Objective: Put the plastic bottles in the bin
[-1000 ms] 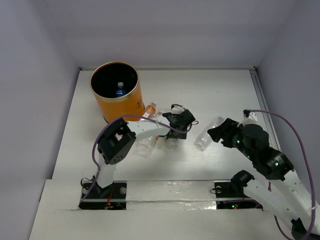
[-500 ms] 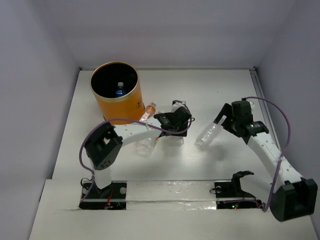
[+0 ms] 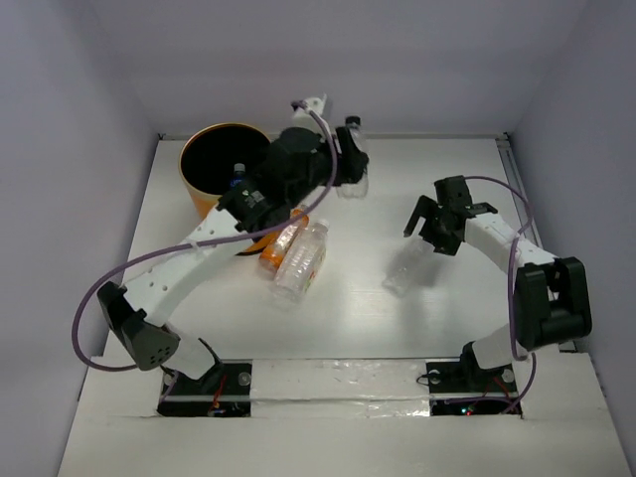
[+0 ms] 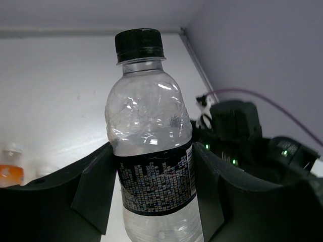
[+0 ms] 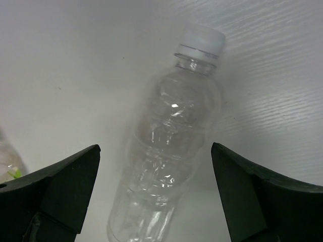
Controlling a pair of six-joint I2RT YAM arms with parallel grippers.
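My left gripper (image 3: pixel 344 177) is shut on a small clear bottle with a dark label and black cap (image 3: pixel 354 149), held upright in the air just right of the orange bin (image 3: pixel 202 202). The left wrist view shows the fingers (image 4: pixel 96 186) clamped on its label (image 4: pixel 151 176). A blue-labelled bottle (image 3: pixel 237 178) lies inside the bin. An orange bottle (image 3: pixel 272 254) and a clear bottle (image 3: pixel 302 260) lie side by side mid-table. My right gripper (image 3: pixel 425 233) is open over a clear ribbed white-capped bottle (image 3: pixel 403 272), which lies between the open jaws (image 5: pixel 169 151).
White walls close the table at the back and both sides. A rail runs along the right edge (image 3: pixel 517 184). The left arm (image 3: pixel 189 258) stretches diagonally across the bin's front. The right arm's wrist (image 4: pixel 234 126) shows behind the held bottle.
My left gripper has lifted the dark-labelled bottle from mid-table up and back beside the bin. The right arm has come down, its open gripper now over the clear bottle.
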